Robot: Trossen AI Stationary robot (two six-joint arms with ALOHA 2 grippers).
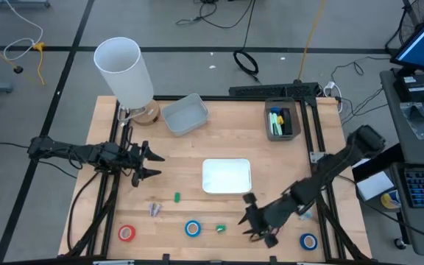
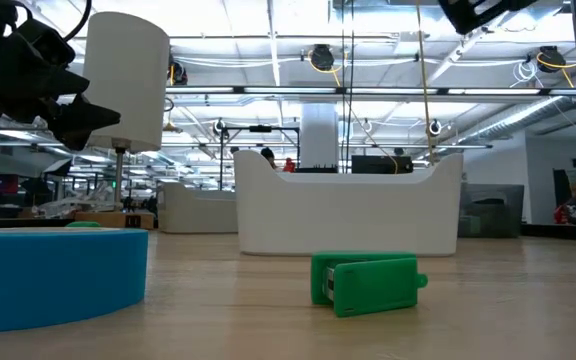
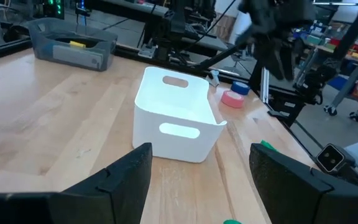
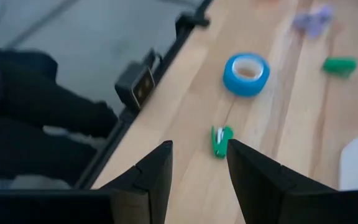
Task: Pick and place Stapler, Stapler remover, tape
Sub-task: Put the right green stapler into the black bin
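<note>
A small green stapler point(image 1: 220, 229) lies near the table's near edge, and my right gripper point(image 1: 256, 224) hovers open just to its right, slanting down; in its wrist view the stapler point(image 4: 221, 140) shows beyond the fingertips, untouched. A second green piece point(image 1: 177, 196) and a purple staple remover point(image 1: 154, 209) lie further left. Tape rolls lie flat along the near edge: one red point(image 1: 126, 233) and two blue point(image 1: 192, 229) point(image 1: 308, 241). My left gripper point(image 1: 149, 163) waits open at the table's left, facing the white bin point(image 3: 176, 118).
The white bin point(image 1: 227, 177) stands mid-table. A grey bin point(image 1: 185, 114) and a dark bin with markers point(image 1: 282, 121) sit at the back, next to a white cylinder on a stand point(image 1: 126, 70). Another red roll point(image 3: 232, 98) lies past the white bin.
</note>
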